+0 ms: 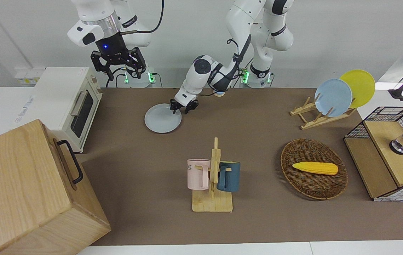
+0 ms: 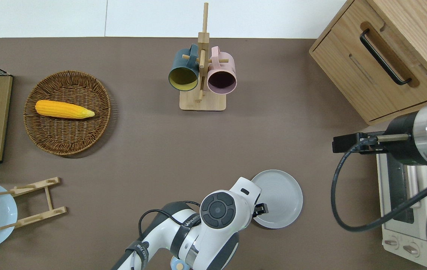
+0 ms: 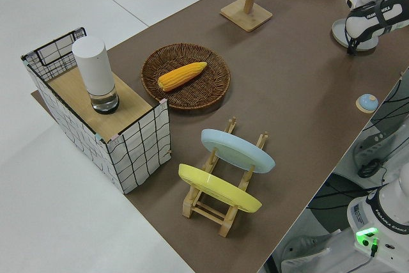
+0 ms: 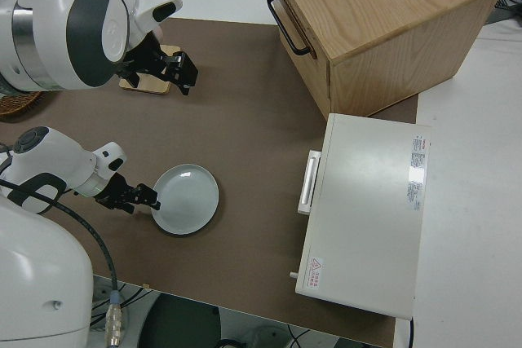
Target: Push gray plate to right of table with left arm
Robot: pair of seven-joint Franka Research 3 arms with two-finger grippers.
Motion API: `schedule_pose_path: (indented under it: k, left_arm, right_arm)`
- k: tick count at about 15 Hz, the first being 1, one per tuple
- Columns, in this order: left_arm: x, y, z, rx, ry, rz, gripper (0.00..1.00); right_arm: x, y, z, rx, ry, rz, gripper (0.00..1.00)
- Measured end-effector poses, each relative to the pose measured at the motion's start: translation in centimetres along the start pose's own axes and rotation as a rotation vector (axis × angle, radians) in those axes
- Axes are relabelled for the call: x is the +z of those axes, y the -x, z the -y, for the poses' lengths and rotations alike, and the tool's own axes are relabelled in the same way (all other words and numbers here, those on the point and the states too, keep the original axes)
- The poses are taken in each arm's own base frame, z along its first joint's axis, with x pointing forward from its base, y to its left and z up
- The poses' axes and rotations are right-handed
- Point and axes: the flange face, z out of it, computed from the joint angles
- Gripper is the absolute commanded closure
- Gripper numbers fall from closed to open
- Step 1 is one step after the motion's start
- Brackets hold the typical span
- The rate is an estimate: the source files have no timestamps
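Round, smooth gray plate [image 1: 162, 118] flat on matte brown table [image 1: 258, 117] — left hand [image 1: 184, 106] spread, over its rim, right arm parked

A plain white wall [image 1: 346, 39] is seen past the robots' edge of the table, evenly lit, with a white socket strip [image 1: 28, 76] mounted low on it toward the right arm's end. White surfaces [image 3: 70, 222] are set around the brown top. A large oak cabinet [image 1: 28, 191] with a black handle [image 1: 70, 161] is placed beside a white toaster oven [image 1: 68, 102].
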Motion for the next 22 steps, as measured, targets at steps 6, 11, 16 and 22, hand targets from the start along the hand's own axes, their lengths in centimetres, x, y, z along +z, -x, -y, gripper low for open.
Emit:
schedule_pose_path:
  k: [6,11,16,22]
  left_arm:
    - [-5.9,-0.8,2.0,-0.008,-0.059,0.016,0.01]
    - [-12.0,-4.5,5.7,-0.004,-0.13,0.05,0.01]
    - [-18.7,-8.3,10.4,0.02,-0.196,0.032,0.01]
    - [-25.2,-13.4,17.4,0.05,-0.168,0.011,0.01]
  right_arm:
    - [0.0,0.0,0.0,0.0,0.0,0.0,0.005]
    - [0.0,0.0,0.0,0.0,0.0,0.0,0.005]
    - [0.0,0.0,0.0,0.0,0.0,0.0,0.005]
    - [0.0,0.0,0.0,0.0,0.0,0.0,0.005]
